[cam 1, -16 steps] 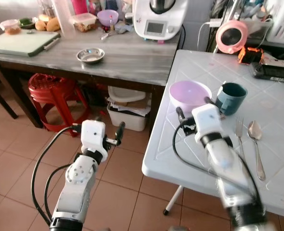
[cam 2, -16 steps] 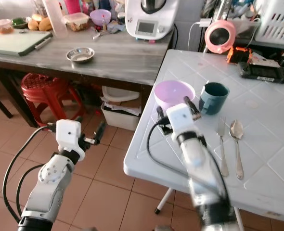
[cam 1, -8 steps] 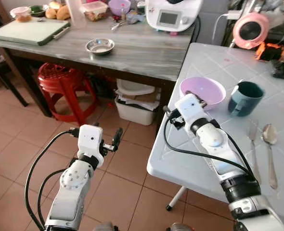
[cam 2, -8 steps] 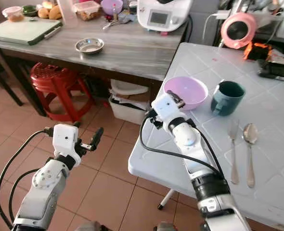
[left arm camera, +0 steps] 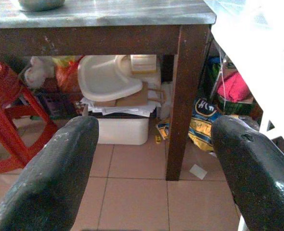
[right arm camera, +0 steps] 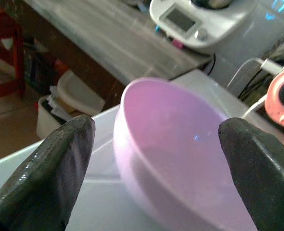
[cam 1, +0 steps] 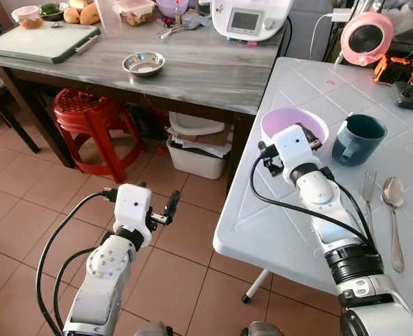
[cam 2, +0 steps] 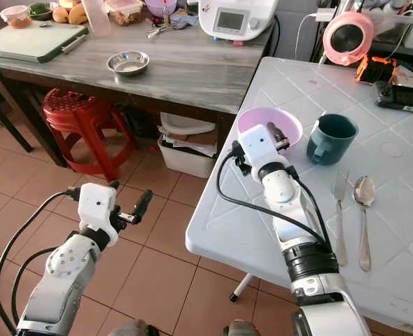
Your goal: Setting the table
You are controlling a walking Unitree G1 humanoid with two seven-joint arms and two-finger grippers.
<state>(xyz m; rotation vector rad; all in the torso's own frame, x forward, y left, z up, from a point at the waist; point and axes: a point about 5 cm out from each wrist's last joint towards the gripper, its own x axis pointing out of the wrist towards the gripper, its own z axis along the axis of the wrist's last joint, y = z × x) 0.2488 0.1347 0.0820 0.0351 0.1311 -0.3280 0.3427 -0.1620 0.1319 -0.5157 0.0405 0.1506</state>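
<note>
The right gripper (right arm camera: 154,144), fingers spread apart, faced the empty pink bowl (cam 1: 294,126) at upper right. The teal mug (cam 1: 358,139) stood beside it. The left gripper (left arm camera: 154,163) hung with its fingers apart.

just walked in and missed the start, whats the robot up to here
It is setting the white table. The right gripper, fingers open, sits at the near rim of the pink bowl without gripping it. A teal mug, fork and spoon lie beside the bowl. The left gripper hangs open over the tiled floor, idle.
</note>
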